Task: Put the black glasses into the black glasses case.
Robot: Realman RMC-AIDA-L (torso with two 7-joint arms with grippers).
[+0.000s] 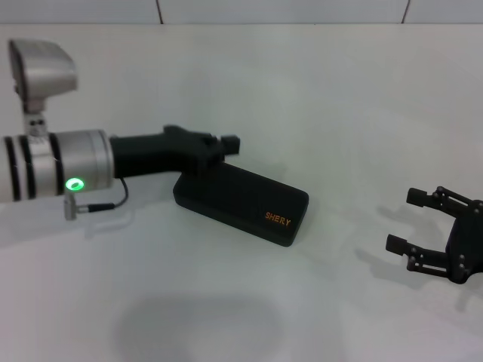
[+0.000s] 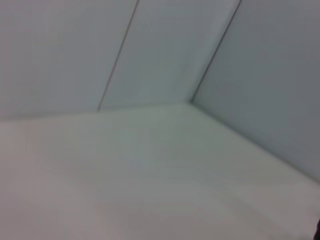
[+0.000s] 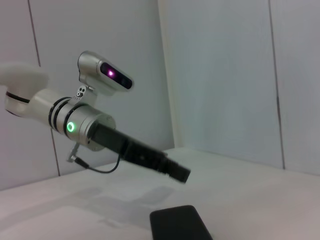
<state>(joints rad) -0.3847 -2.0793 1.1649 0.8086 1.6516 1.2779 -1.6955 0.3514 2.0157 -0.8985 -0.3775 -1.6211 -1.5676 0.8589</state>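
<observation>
Your black glasses case [image 1: 241, 202] lies shut on the white table [image 1: 226, 317], lid down flat, the orange lettering on the end nearer the right arm. The black glasses themselves do not show in any view; you cannot see whether they are inside the closed case or somewhere out of frame, so treat that as unknown.

Just above the case's far end, the one away from the lettering, hangs the left gripper [image 1: 219, 147]. From the head view its tip sits over or just behind the case's top edge; the right wrist view suggests it is a little clear of the case rather than pressing on it. Whether its fingers are parted or closed cannot be told, and nothing is seen in its hold.

Well apart from the case, off its lettered end, the right gripper [image 1: 411, 222] rests low near the table with its fingers spread wide and nothing between them.

As for progress, you should judge it as either finished with the case closed, or not begun. Confirm the glasses' whereabouts first.
</observation>
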